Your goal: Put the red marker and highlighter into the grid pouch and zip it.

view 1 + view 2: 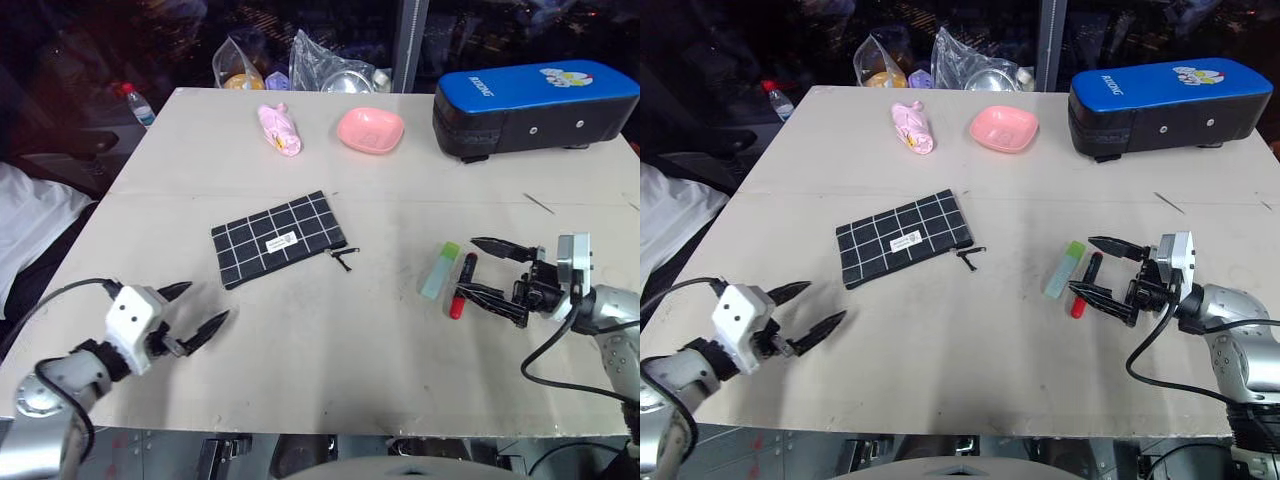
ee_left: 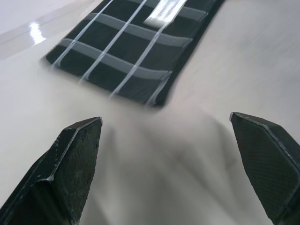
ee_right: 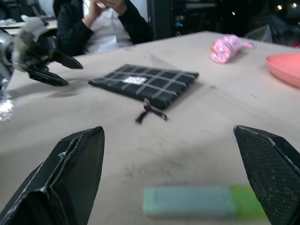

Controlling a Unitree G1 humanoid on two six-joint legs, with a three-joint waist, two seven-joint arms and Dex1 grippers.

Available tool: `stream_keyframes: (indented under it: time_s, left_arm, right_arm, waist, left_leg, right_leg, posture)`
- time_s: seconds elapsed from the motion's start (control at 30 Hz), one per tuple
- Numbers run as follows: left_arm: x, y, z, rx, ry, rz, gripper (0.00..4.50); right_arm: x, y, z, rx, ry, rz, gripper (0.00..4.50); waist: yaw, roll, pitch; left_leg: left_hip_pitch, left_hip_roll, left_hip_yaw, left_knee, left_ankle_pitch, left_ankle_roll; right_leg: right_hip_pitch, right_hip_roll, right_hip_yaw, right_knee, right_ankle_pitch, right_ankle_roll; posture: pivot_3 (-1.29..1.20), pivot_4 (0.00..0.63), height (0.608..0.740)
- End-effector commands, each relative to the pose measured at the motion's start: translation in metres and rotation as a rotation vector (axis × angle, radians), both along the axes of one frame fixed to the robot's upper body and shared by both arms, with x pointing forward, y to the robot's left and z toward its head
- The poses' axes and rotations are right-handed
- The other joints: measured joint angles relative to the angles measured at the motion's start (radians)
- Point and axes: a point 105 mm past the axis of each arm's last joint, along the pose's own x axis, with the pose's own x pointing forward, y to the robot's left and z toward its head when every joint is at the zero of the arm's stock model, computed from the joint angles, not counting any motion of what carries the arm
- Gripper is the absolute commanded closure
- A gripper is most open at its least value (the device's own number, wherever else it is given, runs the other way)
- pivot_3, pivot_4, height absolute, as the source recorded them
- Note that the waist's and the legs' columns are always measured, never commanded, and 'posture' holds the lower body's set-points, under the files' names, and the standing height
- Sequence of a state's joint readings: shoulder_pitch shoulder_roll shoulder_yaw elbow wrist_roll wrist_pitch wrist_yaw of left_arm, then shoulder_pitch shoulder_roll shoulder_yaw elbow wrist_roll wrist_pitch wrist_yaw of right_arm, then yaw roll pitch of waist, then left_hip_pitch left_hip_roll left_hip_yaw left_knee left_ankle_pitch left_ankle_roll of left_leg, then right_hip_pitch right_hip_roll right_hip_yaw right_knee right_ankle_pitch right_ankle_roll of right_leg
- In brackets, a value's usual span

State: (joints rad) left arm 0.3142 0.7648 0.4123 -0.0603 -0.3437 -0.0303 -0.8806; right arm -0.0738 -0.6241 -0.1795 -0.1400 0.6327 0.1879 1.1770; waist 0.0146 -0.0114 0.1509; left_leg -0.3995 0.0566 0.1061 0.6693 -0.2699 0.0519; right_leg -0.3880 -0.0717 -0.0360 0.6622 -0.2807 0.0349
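Head view, left gripper (image 1: pixel 192 308) wide, empty, right gripper (image 1: pixel 485 269) wide, empty

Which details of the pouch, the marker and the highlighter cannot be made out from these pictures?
- Grid pouch: the print on its white label is too small in the head views and blurred in both wrist views.
- Red marker: its lower end lies behind a finger of the right hand in the head views.
- Highlighter: blurred in the right wrist view, so no markings can be read.

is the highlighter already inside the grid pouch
No, the highlighter lies on the bare table beside the red marker, well apart from the grid pouch.
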Motion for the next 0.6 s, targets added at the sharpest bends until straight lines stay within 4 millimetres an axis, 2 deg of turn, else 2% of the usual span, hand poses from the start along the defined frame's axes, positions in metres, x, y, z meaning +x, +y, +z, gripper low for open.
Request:
stream_keyframes:
  time_s: [0.03,0.23,0.37,0.43,0.53,0.6]
  left_arm:
    - [0.005,0.022,0.008,0.145,-0.063,-0.009,0.04]
    - [0.015,0.037,0.001,0.339,-0.087,-0.072,0.04]
    - [0.031,0.030,0.001,0.406,-0.156,-0.124,0.04]
    - [0.038,0.022,0.001,0.436,-0.184,-0.167,0.04]
    - [0.056,-0.006,0.005,0.500,-0.291,-0.286,0.04]
    - [0.064,-0.018,0.009,0.539,-0.342,-0.333,0.04]
  right_arm:
    - [0.000,0.003,0.007,0.003,-0.034,0.014,0.04]
    - [0.001,0.003,0.002,-0.006,-0.032,0.012,0.04]
    - [0.000,0.003,-0.002,-0.015,-0.032,0.010,0.04]
    - [0.000,0.003,-0.003,-0.014,-0.033,0.008,0.04]
    - [0.000,0.003,-0.004,-0.015,-0.033,0.004,0.04]
    - [0.000,0.002,-0.005,-0.014,-0.037,-0.005,0.04]
  waist:
    - [-0.002,0.000,0.000]
    - [-0.005,0.000,0.000]
    - [-0.002,0.001,0.000]
    - [-0.005,0.001,0.000]
    - [-0.001,0.001,0.000]
    - [0.000,0.001,0.000]
  left_leg:
    - [0.000,0.000,0.000,0.000,0.000,0.000]
    - [0.000,0.000,0.000,-0.001,0.000,0.000]
    - [-0.001,0.000,0.000,-0.003,0.000,-0.001]
    - [-0.001,0.000,0.000,-0.003,0.000,-0.001]
    - [-0.001,0.000,0.000,-0.003,-0.002,-0.004]
    - [-0.001,-0.001,0.000,-0.003,-0.002,-0.004]
  right_leg:
    - [0.000,0.000,0.000,0.000,0.000,0.000]
    - [-0.001,-0.002,0.000,0.000,0.000,0.000]
    - [-0.002,-0.004,-0.001,0.000,0.000,-0.001]
    - [-0.002,-0.005,-0.001,0.001,0.001,-0.002]
    - [-0.002,-0.007,-0.002,0.000,0.001,-0.002]
    - [-0.001,-0.008,-0.004,0.000,0.001,-0.002]
  posture:
    - [0.00,0.150,0.740]
    - [0.00,0.150,0.740]
    - [0.00,0.150,0.740]
    - [0.00,0.150,0.740]
    - [0.00,0.150,0.740]
    - [0.00,0.150,0.740]
